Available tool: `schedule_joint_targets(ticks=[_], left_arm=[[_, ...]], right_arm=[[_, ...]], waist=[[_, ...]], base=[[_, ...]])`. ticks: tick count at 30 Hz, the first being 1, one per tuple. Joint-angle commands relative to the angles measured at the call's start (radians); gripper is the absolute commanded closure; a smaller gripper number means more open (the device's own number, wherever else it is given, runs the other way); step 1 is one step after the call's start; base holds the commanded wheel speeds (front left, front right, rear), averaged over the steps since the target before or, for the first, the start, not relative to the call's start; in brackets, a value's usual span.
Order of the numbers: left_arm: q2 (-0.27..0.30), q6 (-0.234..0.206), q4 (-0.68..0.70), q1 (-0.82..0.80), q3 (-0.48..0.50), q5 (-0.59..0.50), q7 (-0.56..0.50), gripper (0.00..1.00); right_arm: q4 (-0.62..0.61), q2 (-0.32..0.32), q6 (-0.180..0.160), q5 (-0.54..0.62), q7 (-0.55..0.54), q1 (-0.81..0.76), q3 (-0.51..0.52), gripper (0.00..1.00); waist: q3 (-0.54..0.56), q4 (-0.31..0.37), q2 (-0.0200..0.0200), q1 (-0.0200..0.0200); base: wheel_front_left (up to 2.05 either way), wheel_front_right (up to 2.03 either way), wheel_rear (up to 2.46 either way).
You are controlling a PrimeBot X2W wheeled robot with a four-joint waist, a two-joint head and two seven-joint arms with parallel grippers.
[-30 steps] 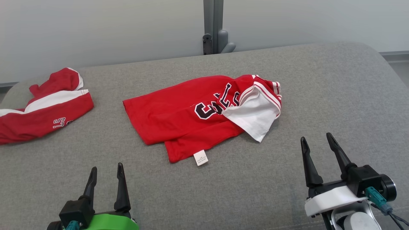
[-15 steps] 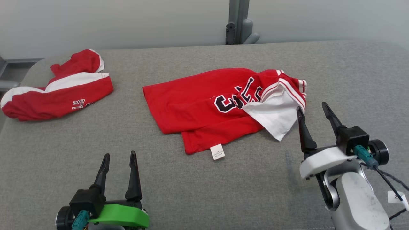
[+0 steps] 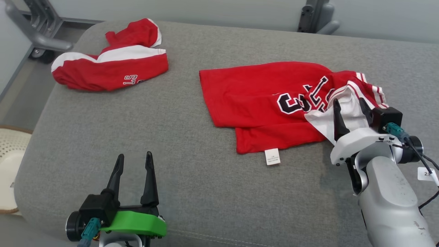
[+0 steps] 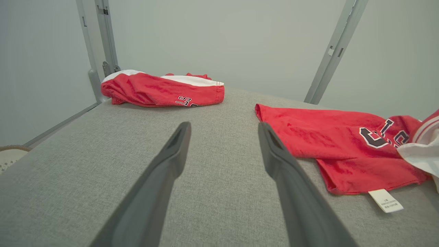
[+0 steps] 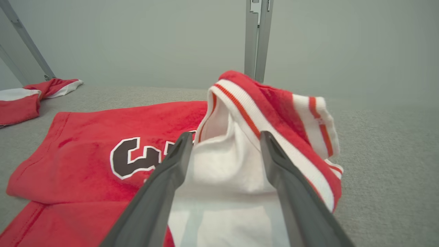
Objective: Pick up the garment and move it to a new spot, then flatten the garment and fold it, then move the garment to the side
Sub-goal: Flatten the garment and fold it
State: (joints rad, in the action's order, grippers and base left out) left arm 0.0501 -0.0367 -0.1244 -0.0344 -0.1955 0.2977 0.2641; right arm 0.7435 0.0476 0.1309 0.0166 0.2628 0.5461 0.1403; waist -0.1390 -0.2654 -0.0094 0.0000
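Note:
The garment (image 3: 260, 96) is a crumpled red jersey with dark lettering, a white label at its near hem and a white flap turned over at its right end. It lies right of centre on the grey padded surface (image 3: 205, 192). My right gripper (image 3: 349, 103) is open, its two fingers standing either side of that white flap (image 5: 223, 164); nothing is pinched. In the right wrist view the right gripper (image 5: 224, 135) frames the white fabric. My left gripper (image 3: 134, 156) is open near the front edge, well left of the garment (image 4: 319, 133), with bare surface between its fingers (image 4: 171, 161).
A second red and white garment (image 3: 113, 68) lies bunched at the far left corner. Grey metal frame posts (image 3: 317, 15) rise behind the surface, and more frame (image 3: 31, 27) stands at the far left. A pale woven basket (image 3: 8, 161) sits on the floor to the left.
The head camera has swung, shifting the whole picture right and up. My right gripper has moved forward from the bare surface to straddle the garment's white flap. The left gripper keeps its place.

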Motion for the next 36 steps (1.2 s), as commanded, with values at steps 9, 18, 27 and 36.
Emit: schedule_joint_targets(ticks=[9, 18, 27, 36], left_arm=[[0.001, -0.013, 0.009, -0.015, -0.003, 0.012, 0.000, 0.00], [0.001, -0.011, 0.008, -0.011, 0.011, 0.007, 0.000, 0.00], [0.001, -0.004, 0.004, -0.005, 0.020, -0.005, 0.000, 0.00], [0.001, 0.004, -0.004, -0.023, 0.018, -0.015, 0.000, 0.00]], right_arm=[[0.087, 0.006, 0.000, 0.094, 0.004, 0.059, 0.109, 1.00], [-0.044, 0.005, 0.000, -0.020, 0.004, 0.020, 0.094, 1.00], [-0.126, 0.005, 0.000, -0.200, 0.003, -0.097, 0.128, 1.00], [-0.086, 0.005, 0.000, -0.196, 0.004, -0.135, 0.192, 1.00]], waist=[[-0.038, -0.067, 0.0094, 0.0000], [-0.030, 0.006, 0.0094, 0.0000], [-0.018, 0.109, 0.0094, 0.0000], [-0.034, 0.136, 0.0094, 0.0000]], base=[[0.00, 0.00, 0.00], [0.00, 0.00, 0.00], [0.00, 0.00, 0.00], [0.00, 0.00, 0.00]])
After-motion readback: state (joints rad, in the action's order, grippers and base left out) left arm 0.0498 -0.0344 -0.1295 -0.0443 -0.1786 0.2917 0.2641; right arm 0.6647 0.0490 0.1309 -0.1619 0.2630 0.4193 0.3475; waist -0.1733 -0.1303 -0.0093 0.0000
